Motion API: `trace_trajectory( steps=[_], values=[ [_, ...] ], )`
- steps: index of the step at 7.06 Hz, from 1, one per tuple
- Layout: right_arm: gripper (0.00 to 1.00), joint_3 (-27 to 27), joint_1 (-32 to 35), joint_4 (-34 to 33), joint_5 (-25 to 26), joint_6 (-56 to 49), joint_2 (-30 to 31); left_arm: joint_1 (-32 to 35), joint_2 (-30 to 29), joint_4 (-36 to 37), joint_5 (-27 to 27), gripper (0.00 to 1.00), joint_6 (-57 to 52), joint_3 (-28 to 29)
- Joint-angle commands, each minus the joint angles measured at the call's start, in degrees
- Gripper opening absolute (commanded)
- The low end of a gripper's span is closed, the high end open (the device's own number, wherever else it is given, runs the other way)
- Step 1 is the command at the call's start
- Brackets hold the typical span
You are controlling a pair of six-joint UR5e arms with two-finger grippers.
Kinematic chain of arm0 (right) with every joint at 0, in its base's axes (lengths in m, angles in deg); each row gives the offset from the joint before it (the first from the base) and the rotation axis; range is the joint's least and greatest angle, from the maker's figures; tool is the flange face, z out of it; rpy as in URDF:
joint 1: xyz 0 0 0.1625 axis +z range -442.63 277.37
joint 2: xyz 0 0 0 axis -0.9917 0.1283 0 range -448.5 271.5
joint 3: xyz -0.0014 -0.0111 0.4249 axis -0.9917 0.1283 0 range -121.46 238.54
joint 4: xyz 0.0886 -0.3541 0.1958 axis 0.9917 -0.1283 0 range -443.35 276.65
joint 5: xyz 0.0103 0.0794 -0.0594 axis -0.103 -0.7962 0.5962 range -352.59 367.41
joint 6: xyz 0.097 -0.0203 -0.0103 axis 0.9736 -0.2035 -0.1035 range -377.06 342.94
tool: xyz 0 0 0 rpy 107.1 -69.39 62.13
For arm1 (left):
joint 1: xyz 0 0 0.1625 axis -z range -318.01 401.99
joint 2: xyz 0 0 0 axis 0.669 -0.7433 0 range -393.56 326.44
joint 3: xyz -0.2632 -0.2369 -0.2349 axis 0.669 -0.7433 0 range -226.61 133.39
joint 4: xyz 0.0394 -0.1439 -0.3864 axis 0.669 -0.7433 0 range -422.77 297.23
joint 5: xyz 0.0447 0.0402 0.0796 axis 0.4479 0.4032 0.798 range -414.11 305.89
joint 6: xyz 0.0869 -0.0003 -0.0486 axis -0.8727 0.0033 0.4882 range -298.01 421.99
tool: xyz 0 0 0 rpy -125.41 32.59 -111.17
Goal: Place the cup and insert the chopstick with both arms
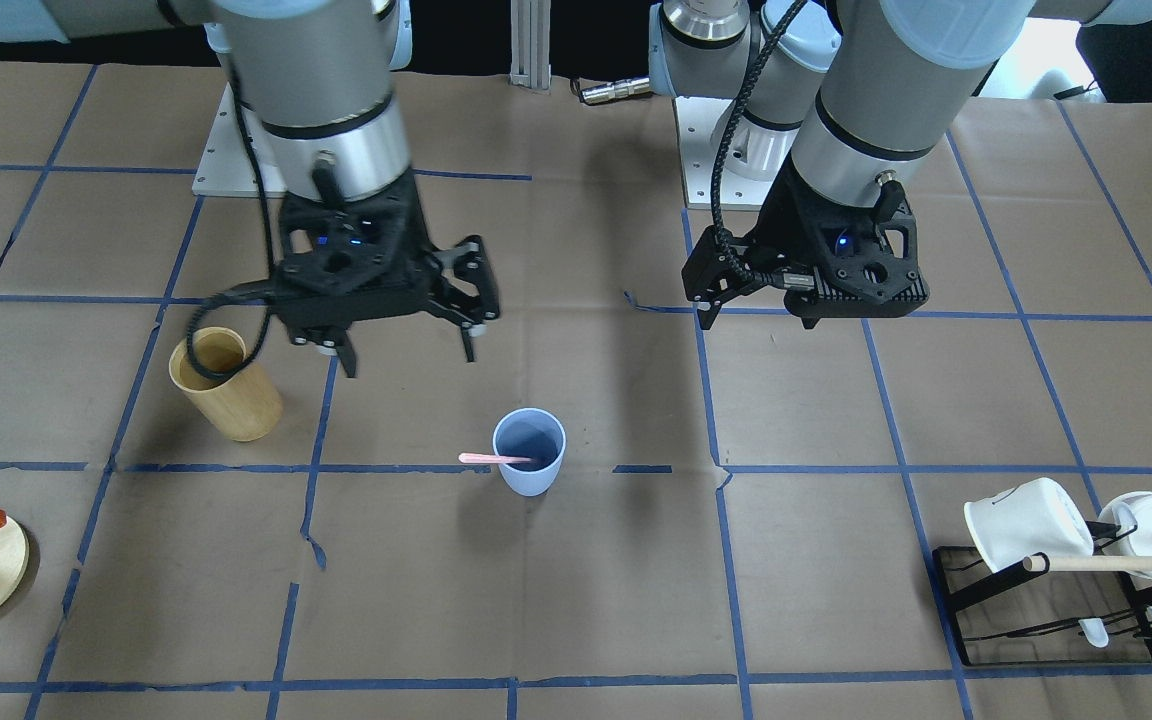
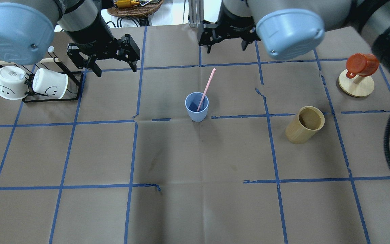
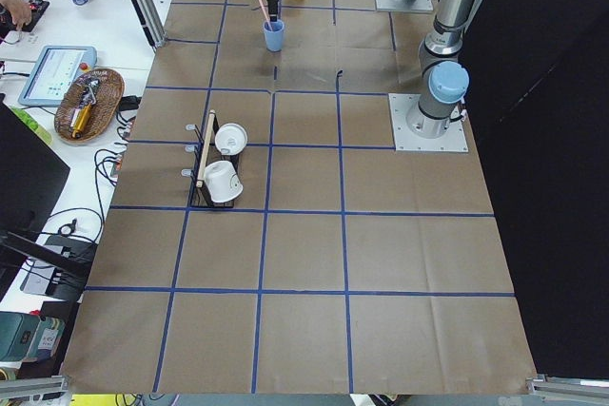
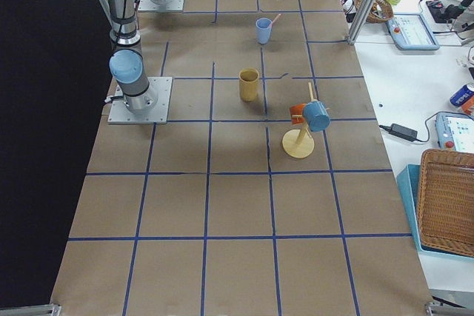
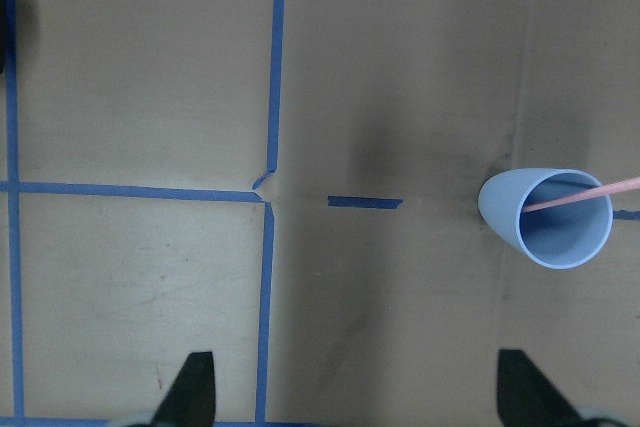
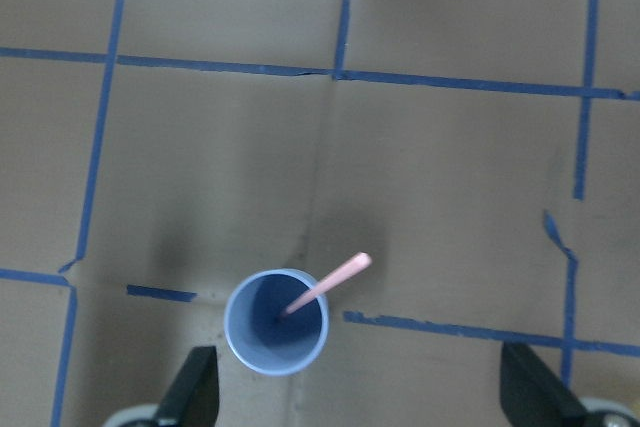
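The light-blue cup (image 1: 531, 478) stands upright near the table's middle, also in the overhead view (image 2: 196, 115). One pale-pink chopstick (image 2: 207, 85) stands in it, leaning on the rim and sticking out (image 1: 488, 459). My left gripper (image 2: 115, 70) is open and empty, raised above the table, away from the cup; its wrist view shows the cup (image 5: 545, 222) at the right. My right gripper (image 1: 408, 358) is open and empty, raised behind the cup; its wrist view looks down on the cup (image 6: 262, 349) and the chopstick (image 6: 335, 280).
A tan wooden cylinder holder (image 2: 303, 128) stands to the cup's right in the overhead view. A black rack (image 2: 51, 99) with two white mugs and a wooden dowel stands at the left. An orange cup on a wooden stand (image 2: 356, 86) is at the far right.
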Motion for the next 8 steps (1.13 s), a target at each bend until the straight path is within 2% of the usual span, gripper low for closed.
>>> trace_trajectory(
  steps=[1,2,3,4,8],
  values=[
    [1.00,-2.1,-10.2,10.6,0.5,-7.1,6.5,0.0,0.1,0.0,0.0,1.00,0.1,0.0],
    [1.00,-4.2,-14.1,12.0,0.8,-8.0,8.1,0.0,0.1,0.0,0.0,1.00,0.1,0.0],
    [1.00,-5.4,-14.8,11.6,4.7,-8.9,8.6,0.0,0.1,0.0,0.0,1.00,0.1,0.0],
    [1.00,-7.4,-14.9,11.2,5.5,-8.7,9.1,0.0,0.1,0.0,0.1,1.00,0.1,0.0],
    [1.00,-8.1,-13.9,11.4,3.7,-7.0,10.5,0.0,0.3,0.1,0.1,1.00,0.1,0.0]
  ],
)
